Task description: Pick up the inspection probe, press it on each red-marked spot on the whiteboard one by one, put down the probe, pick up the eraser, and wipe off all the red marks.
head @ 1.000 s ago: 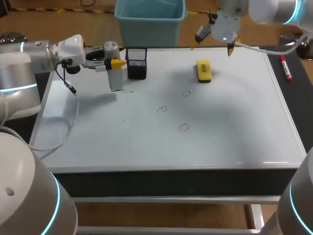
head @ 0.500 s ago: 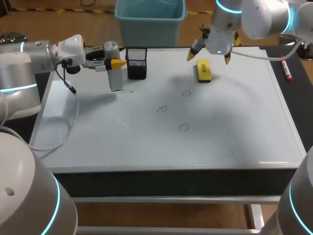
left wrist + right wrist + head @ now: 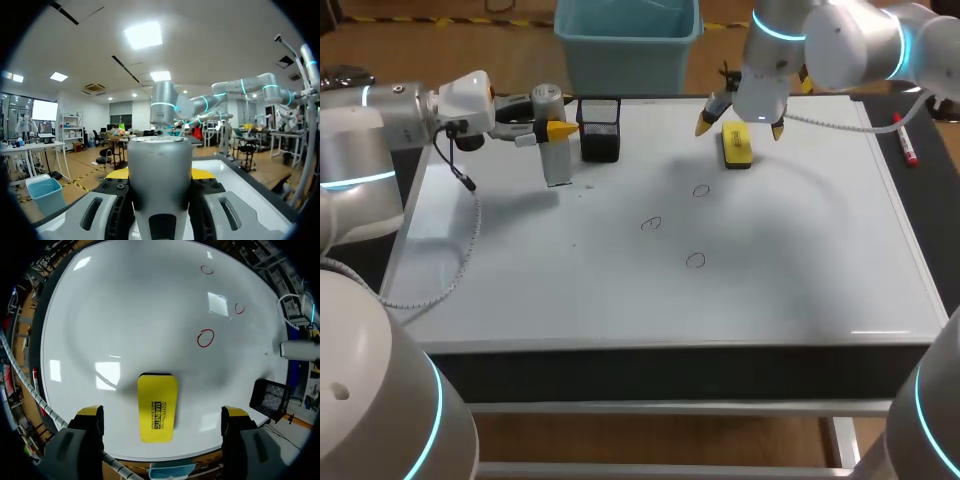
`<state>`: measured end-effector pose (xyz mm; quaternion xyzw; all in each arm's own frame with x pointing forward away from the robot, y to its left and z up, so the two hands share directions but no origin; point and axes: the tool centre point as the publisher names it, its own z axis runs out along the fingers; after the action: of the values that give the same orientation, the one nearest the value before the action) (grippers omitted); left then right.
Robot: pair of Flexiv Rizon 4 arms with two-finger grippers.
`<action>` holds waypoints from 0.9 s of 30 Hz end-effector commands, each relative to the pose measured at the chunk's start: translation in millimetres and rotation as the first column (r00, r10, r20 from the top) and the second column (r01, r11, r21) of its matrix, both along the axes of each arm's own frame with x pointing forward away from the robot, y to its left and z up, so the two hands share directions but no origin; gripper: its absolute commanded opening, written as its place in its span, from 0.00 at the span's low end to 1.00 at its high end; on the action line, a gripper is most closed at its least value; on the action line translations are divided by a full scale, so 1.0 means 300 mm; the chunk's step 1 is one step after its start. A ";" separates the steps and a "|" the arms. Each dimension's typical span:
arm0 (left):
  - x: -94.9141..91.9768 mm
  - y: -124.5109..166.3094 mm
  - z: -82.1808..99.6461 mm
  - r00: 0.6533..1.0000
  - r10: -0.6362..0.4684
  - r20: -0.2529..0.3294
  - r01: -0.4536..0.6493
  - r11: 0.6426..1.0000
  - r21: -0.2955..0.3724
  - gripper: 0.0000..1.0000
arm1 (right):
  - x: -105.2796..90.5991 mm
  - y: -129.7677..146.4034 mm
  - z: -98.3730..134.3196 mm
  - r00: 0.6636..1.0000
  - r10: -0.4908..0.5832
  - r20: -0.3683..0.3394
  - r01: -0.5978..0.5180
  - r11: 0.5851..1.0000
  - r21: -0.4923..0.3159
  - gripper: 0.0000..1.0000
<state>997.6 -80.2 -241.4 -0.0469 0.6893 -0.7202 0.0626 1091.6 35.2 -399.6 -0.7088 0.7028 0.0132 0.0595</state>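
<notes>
While the left gripper (image 3: 552,130) stays out at about 10 o'clock from the middle of the whiteboard (image 3: 800,260) in the head view, its two fingers clasp the inspection probe (image 3: 556,160) from both sides. The probe is a pale grey cylinder, upright, with its lower end in the air above the board. In the left wrist view the probe (image 3: 160,185) fills the gap between the fingers, and the yellow tips just show past each side of it. A black mesh basket (image 3: 599,130) stands just beside the probe, at its 3 o'clock.

At roughly 1 o'clock from the board's middle, the right gripper (image 3: 741,127) hangs above the eraser (image 3: 737,147) with its jaws spread wide and nothing held. The right wrist view looks straight down: the yellow eraser (image 3: 157,407) lies flat on the board between the two parted yellow tips, touching neither of them.

Three small red circles are on the board near its middle. One mark (image 3: 701,190) sits at 7 o'clock from the eraser, a second mark (image 3: 651,224) at 8 o'clock from the first, and a third mark (image 3: 695,260) at 6 o'clock from the first. A red marker pen (image 3: 905,138) lies off the board's edge, at 3 o'clock from the eraser and well apart from it.
</notes>
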 end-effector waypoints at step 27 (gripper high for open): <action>0.000 0.000 0.001 1.000 0.000 0.002 0.000 1.000 -0.002 0.00 | 0.036 -0.017 -0.091 0.998 0.024 -0.057 -0.027 0.998 -0.053 1.00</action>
<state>997.6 -80.1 -241.4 -0.0469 0.6893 -0.7202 0.0626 1098.9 29.4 -426.2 -0.7173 0.6961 0.0159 0.0250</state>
